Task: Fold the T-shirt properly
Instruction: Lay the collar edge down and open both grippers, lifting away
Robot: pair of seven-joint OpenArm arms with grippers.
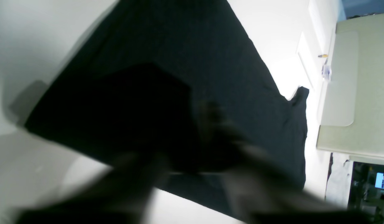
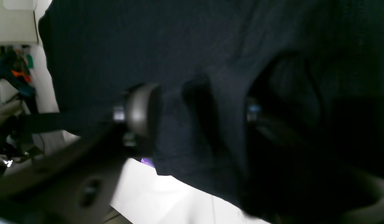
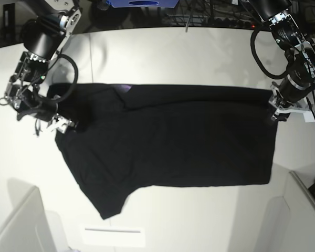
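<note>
Left wrist: the shirt [image 1: 185,62] lies on the white table [image 1: 272,34]; the left gripper [image 1: 192,174] is a dark blur over its edge, grip unclear.

Right wrist: the right gripper [image 2: 198,124] has no cloth between its spread fingers [image 2: 142,109].

Base: the shirt spreads flat mid-table, one gripper at each far corner.

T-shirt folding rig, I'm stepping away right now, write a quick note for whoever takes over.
Right gripper: at the T-shirt's hem edge; no cloth between its fingers in the right wrist view.
Left gripper: at the opposite top corner; too blurred to confirm its grip.
T-shirt: spread across the white table, plain side up, one lengthwise fold along the far edge, a purple sliver showing.
Left: remaining folds into a compact stack.
</note>
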